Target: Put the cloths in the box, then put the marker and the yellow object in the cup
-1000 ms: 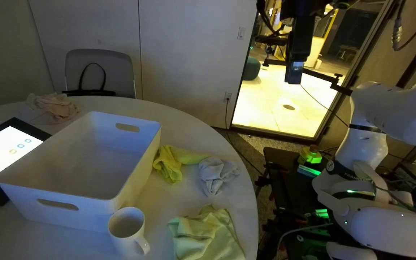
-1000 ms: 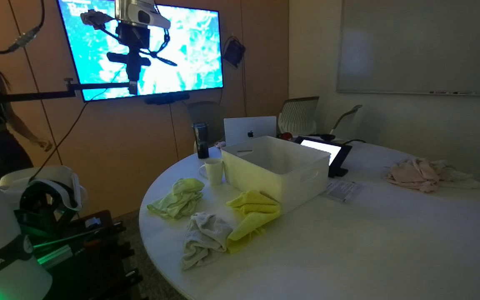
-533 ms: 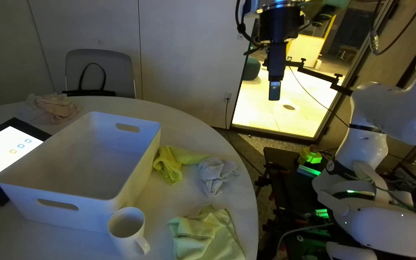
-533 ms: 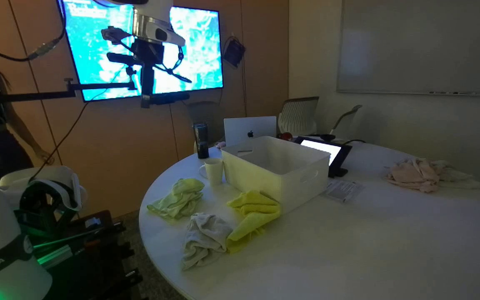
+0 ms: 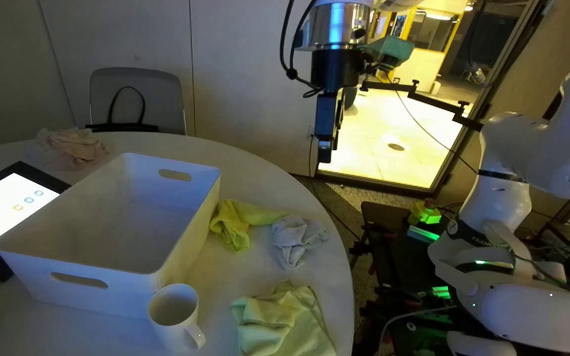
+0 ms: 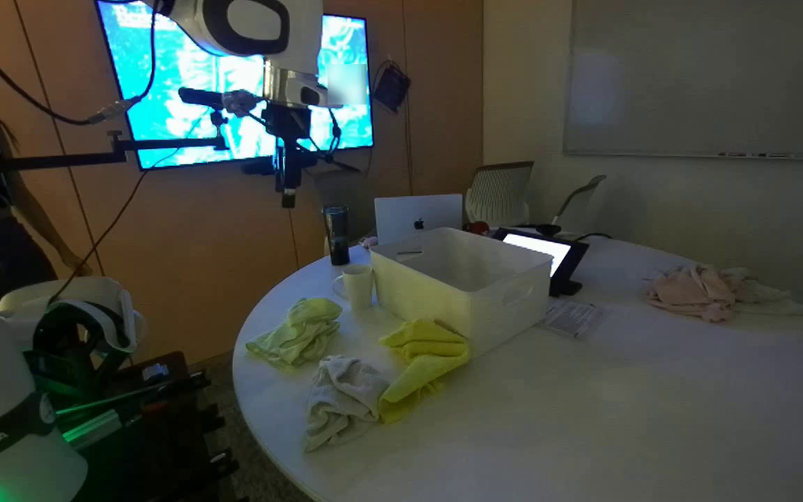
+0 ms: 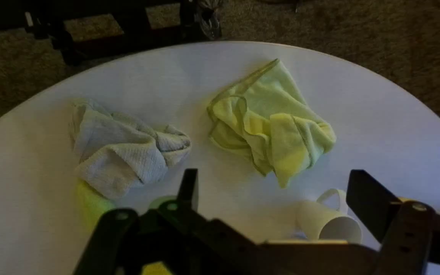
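Note:
An empty white box [image 5: 82,299] stands on the round table, also in an exterior view [image 6: 429,282]. A white cup [image 5: 173,316] stands by its corner; it shows in the wrist view [image 7: 317,217]. A yellow cloth [image 5: 233,225] lies against the box, touching a grey cloth [image 5: 297,240]. A pale green cloth [image 5: 285,321] lies near the cup. The wrist view shows the grey cloth [image 7: 124,152] and green cloth [image 7: 269,126]. My gripper [image 7: 274,187] is open and empty, high above the table, fingers downward [image 5: 325,151]. I cannot make out a marker or separate yellow object.
A pinkish cloth heap [image 6: 694,293] lies at the table's far side. A lit tablet [image 6: 548,251], a laptop [image 6: 419,217] and a dark tumbler [image 6: 336,236] stand around the box. A camera bar [image 5: 433,101] sticks out behind the gripper. A person [image 6: 4,209] stands beyond the robot.
My gripper has come lower, moving left in an exterior view and right in an exterior view, towards the table. The cloths, box and cup have not moved.

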